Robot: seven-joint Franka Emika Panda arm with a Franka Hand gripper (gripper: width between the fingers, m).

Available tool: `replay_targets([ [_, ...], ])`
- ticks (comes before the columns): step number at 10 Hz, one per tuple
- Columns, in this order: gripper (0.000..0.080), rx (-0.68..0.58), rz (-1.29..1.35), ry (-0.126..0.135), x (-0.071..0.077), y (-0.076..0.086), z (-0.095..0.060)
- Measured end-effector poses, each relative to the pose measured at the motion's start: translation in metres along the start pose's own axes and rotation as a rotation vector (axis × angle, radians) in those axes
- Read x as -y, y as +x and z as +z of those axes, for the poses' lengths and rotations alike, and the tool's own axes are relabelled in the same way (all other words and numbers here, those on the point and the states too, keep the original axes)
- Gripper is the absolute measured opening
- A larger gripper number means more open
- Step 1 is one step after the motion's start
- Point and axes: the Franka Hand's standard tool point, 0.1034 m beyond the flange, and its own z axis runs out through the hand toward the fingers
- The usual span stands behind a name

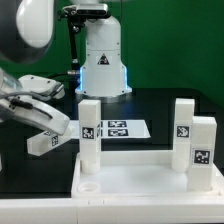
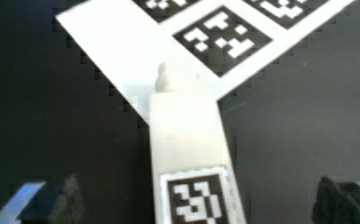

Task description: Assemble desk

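Gripper point(image 2: 180, 205) hanging wide open, gripping nothing, straddling loose leg point(image 1: 45, 141) lying on black tabletop point(image 1: 170, 105) beside marker board point(image 1: 118, 129). Off-centre closing risking leg twisting or slipping. Desk panel point(image 1: 140, 180) carrying three upright legs.

surface: black table point(image 1: 150, 105), dark and plain, running across the middle of the exterior view behind and around the parts.
marker board point(image 1: 115, 129): thin flat white sheet with black square tags, lying flat on the table at the centre of the exterior view; in the wrist view it point(image 2: 177, 40) fills the upper part of the frame, set at an angle.
tabletop panel point(image 1: 140, 180): white, rimmed, resting on the table at the bottom of the exterior view, a round socket at its near left corner.
loose leg point(image 1: 45, 142): white tagged block lying on the table at the left of the exterior view.
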Motion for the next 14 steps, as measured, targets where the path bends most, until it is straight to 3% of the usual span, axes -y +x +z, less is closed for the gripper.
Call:
replay_targets([
  [4, 0.0649, -0.027, -0.122, -0.01, 0.009, 0.011, -0.02],
  [7, 0.0649, -0.022, -0.117, -0.009, 0.007, 0.011, -0.018],
  [11, 0.0649, 0.157, -0.027, 0.007, 0.0, 0.012, -0.008],
  [14, 0.0649, 0.156, -0.021, 0.005, -0.001, 0.014, -0.006],
])
